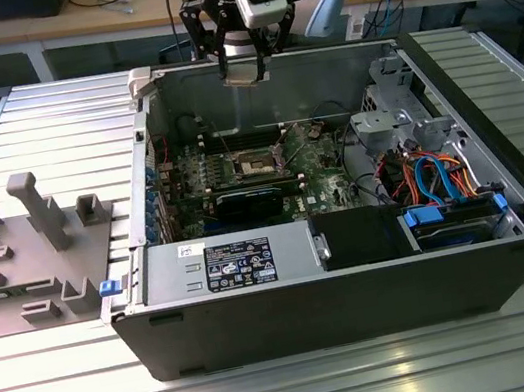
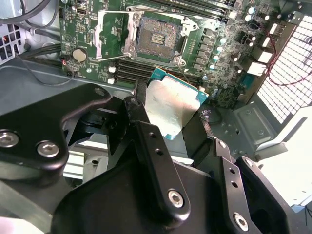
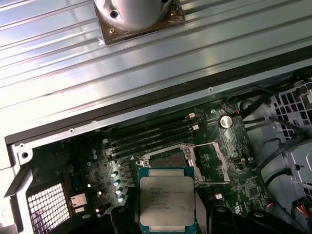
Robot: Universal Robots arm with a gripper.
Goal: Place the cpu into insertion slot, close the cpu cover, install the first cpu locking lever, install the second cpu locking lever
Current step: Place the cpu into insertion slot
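Note:
My gripper (image 1: 244, 65) hangs above the back wall of the open computer case, shut on the cpu (image 1: 245, 72), which it holds flat by two opposite edges. The chip's silvery face shows in the first wrist view (image 3: 167, 202), its paler underside in the second wrist view (image 2: 173, 105) between the black fingers (image 2: 204, 136). Below, in the middle of the green board, lies the insertion slot (image 1: 258, 163) (image 2: 157, 39), uncovered and empty; the held chip partly hides the slot (image 3: 165, 157). The cpu cover (image 2: 113, 34) (image 3: 208, 163) stands swung open beside it.
The case's metal walls (image 1: 272, 77) ring the board. A silver-grey labelled power supply box (image 1: 238, 261) fills the front, and a drive cage with blue and orange cables (image 1: 444, 189) sits at the exterior view's right. A grey fixture plate (image 1: 36, 236) lies outside, at that view's left.

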